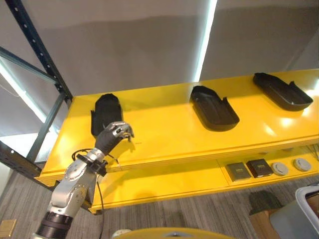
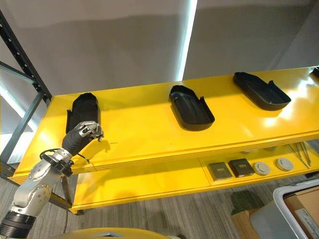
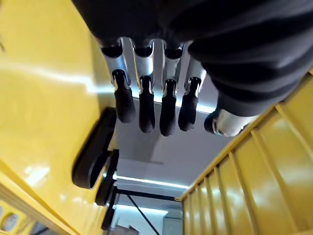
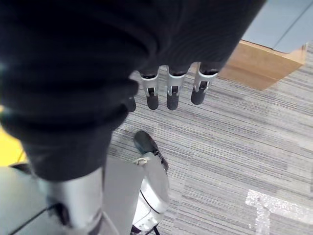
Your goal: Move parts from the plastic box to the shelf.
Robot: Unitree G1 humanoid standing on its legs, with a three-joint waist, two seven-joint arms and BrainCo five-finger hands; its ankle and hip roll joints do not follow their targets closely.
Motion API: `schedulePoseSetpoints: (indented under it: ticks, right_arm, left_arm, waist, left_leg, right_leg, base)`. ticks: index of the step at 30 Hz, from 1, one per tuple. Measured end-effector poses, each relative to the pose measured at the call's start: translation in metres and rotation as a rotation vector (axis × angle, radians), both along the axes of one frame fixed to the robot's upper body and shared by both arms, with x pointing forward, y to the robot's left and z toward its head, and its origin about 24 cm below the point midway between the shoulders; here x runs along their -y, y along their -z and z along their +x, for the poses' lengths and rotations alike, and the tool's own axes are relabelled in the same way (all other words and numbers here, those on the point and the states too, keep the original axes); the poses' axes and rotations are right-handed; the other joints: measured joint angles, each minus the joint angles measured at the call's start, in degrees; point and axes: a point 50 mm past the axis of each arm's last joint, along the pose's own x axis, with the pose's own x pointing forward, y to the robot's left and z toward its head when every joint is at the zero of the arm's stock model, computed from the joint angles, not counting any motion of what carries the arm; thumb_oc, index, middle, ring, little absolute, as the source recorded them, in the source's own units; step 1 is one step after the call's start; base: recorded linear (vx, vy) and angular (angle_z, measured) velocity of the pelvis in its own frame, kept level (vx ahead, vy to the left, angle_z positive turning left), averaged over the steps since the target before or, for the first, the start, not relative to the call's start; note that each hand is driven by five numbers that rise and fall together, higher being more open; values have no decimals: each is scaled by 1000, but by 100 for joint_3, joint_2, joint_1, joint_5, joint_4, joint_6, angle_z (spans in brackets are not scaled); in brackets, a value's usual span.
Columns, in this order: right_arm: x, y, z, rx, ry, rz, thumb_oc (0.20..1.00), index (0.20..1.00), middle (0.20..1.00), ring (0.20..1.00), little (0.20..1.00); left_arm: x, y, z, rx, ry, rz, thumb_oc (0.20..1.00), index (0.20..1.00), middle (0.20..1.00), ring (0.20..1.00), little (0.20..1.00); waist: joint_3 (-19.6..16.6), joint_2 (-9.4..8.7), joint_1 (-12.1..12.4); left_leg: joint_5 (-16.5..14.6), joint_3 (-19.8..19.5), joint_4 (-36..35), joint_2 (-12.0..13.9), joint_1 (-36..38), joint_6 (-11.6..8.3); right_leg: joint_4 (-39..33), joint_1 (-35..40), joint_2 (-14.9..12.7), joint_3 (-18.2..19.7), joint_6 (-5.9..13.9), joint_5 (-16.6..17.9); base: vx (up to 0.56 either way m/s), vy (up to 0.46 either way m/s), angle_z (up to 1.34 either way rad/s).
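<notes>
Three black moulded parts lie on the yellow shelf [image 1: 159, 134]: one at the left [image 1: 105, 113], one in the middle [image 1: 214, 108] and one at the right [image 1: 281, 92]. My left hand [image 1: 114, 133] hovers over the shelf just in front of the left part, apart from it. Its fingers [image 3: 146, 110] are curled and hold nothing, with the row of black parts [image 3: 93, 156] beyond them. The grey plastic box [image 2: 299, 209] stands on the floor at the lower right. My right hand [image 4: 168, 93] hangs open over the carpet, empty.
The lower yellow shelf holds two dark square pieces [image 1: 238, 171] and two round grey discs [image 1: 279, 168]. A dark metal rack upright [image 1: 40, 55] rises at the left. A cardboard box [image 4: 264, 63] sits on the carpet near the plastic box.
</notes>
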Motion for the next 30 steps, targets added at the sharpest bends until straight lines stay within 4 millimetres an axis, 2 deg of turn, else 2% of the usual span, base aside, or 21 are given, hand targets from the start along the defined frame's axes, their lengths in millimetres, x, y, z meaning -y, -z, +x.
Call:
schedulePoseSetpoints:
  ticks: [4, 7, 10, 14, 18, 19, 23, 24, 29, 30]
  right_arm:
    - [0, 0, 7, 17, -7, -3, 1000, 1000, 1000, 1000, 1000]
    - [0, 0, 8, 17, -5, -4, 1000, 1000, 1000, 1000, 1000]
    - [0, 0, 7, 10, -4, -5, 1000, 1000, 1000, 1000, 1000]
    - [2, -1, 9, 7, -20, -10, 1000, 1000, 1000, 1000, 1000]
    - [0, -3, 33, 31, -102, -1, 1000, 1000, 1000, 1000, 1000]
    - [0, -4, 36, 34, -114, 2, 1000, 1000, 1000, 1000, 1000]
    - [1, -6, 43, 25, -165, -6, 1000, 1000, 1000, 1000, 1000]
    - [3, -7, 43, 15, -163, -7, 1000, 1000, 1000, 1000, 1000]
    - [8, -8, 41, -13, -154, -6, 1000, 1000, 1000, 1000, 1000]
    - [8, -8, 40, -13, -152, -5, 1000, 1000, 1000, 1000, 1000]
  left_arm:
    - [0, -7, -1, 12, 11, -152, 1000, 1000, 1000, 1000, 1000]
    - [-11, -7, -5, 29, 16, -165, 1000, 1000, 1000, 1000, 1000]
    - [-12, -2, -11, 9, 82, -146, 1000, 1000, 1000, 1000, 1000]
    - [-2, 16, -31, -93, 392, -162, 1000, 1000, 1000, 1000, 1000]
    - [10, 30, -55, -160, 664, -225, 1000, 1000, 1000, 1000, 1000]
    - [11, 32, -58, -166, 685, -244, 1000, 1000, 1000, 1000, 1000]
    - [6, 55, -61, -284, 674, -278, 1000, 1000, 1000, 1000, 1000]
    - [1, 79, -68, -406, 624, -271, 1000, 1000, 1000, 1000, 1000]
    - [-26, 147, -105, -784, 410, -167, 1000, 1000, 1000, 1000, 1000]
    - [-36, 165, -125, -901, 325, -157, 1000, 1000, 1000, 1000, 1000]
  waist:
    - [-18, 22, 79]
    - [-25, -1, 151]
    - [-41, -1, 269]
    - [-53, 0, 387]
    - [-99, 51, 407]
    - [-102, 49, 413]
    - [-163, 73, 416]
    - [-217, 112, 403]
    - [-223, 117, 343]
    - [-230, 98, 351]
  left_leg:
    - [0, -16, 0, 5, 0, -4]
    - [-1, -41, -1, 5, -24, -6]
    - [12, -116, -1, -3, -80, -1]
    - [19, -172, -1, -6, -113, -2]
    - [20, -183, -1, -9, -106, -2]
    - [19, -183, -2, -9, -108, -2]
    - [20, -189, -2, -6, -115, -3]
    - [18, -189, -3, -7, -119, -4]
    - [14, -191, -4, 10, -138, -10]
    - [15, -198, -4, 4, -195, -9]
  right_leg:
    - [-12, 11, 13, -8, 1, 1]
    - [-16, 14, 12, -35, -3, -2]
    - [-19, 14, 7, -109, 1, -2]
    - [-20, 27, 5, -171, 5, -4]
    - [-29, 68, 4, -201, 2, 0]
    - [-28, 71, 4, -206, 5, -3]
    - [-28, 69, 5, -211, 10, -8]
    - [-28, 68, 4, -215, 29, -23]
    - [-34, 54, 14, -222, 11, -39]
    - [-25, -1, 4, -225, 12, -41]
  base:
    - [-54, -8, 1]
    - [-77, 5, 4]
    - [-67, 19, 11]
    - [-64, 21, 9]
    - [-23, 15, 3]
    - [-45, 10, 3]
    - [-18, 1, 1]
    - [0, 0, 0]
    - [0, 0, 0]
    - [0, 0, 0]
